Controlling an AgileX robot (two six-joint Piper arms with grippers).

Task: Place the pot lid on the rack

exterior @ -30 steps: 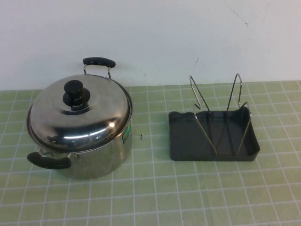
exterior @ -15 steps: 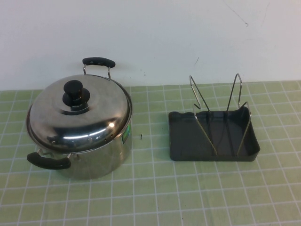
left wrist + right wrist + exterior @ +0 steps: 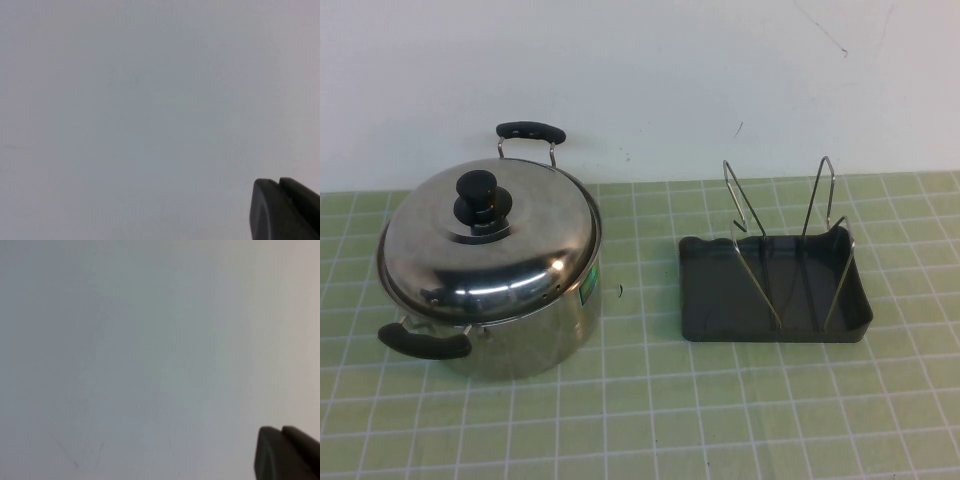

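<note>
Steel pot with two black handles stands on the left of the green-tiled worktop — upright. Plain white wall behind.

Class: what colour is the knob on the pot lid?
Black, clearest in the high view: the knob sits at the centre of the shiny steel pot lid.

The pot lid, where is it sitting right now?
In the high view the pot lid sits on the pot at the table's left, the rack to its right. Neither tool appears there; each wrist view faces blank wall.
</note>
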